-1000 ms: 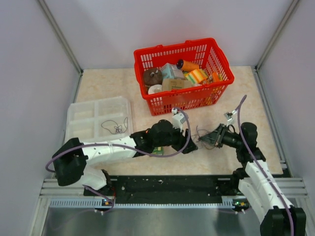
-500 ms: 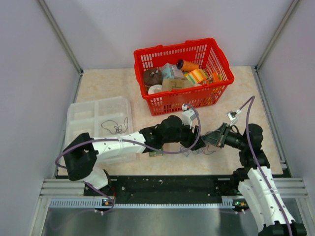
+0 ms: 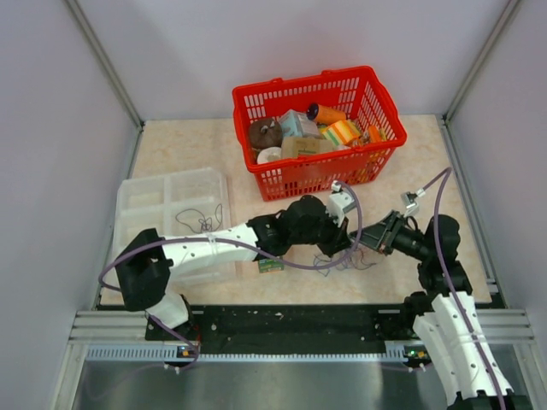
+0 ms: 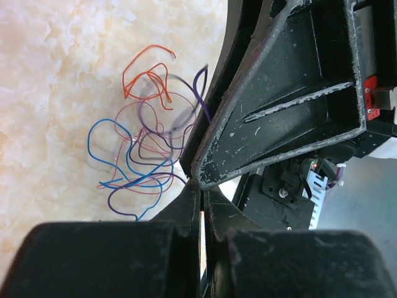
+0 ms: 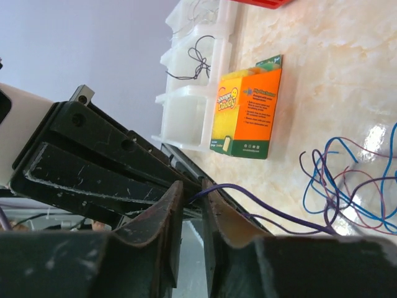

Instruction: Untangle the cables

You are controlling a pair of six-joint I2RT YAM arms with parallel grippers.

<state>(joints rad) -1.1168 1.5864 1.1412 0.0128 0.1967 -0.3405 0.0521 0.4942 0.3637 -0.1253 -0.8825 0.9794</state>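
Note:
The cables (image 3: 340, 259) lie as a loose tangle of blue, orange, pink and purple strands (image 4: 144, 152) on the table between the two arms. My left gripper (image 4: 200, 185) is shut, with a purple strand running right up to its tips. It meets my right gripper (image 3: 369, 243) tip to tip well above the tangle. The right gripper (image 5: 192, 189) stands slightly open, and the end of the purple cable (image 5: 260, 195) passes through its narrow gap. The rest of the tangle (image 5: 347, 186) lies on the table below it.
A red basket (image 3: 303, 81) full of goods stands behind the arms. A clear compartment tray (image 3: 162, 201) at the left holds a dark cable (image 3: 202, 224). An orange-and-green sponge box (image 5: 248, 105) lies beside the tray, under the left arm.
The left arm has reached right to meet the right gripper, and its jaws have gone from open to shut. The right jaws have parted a little.

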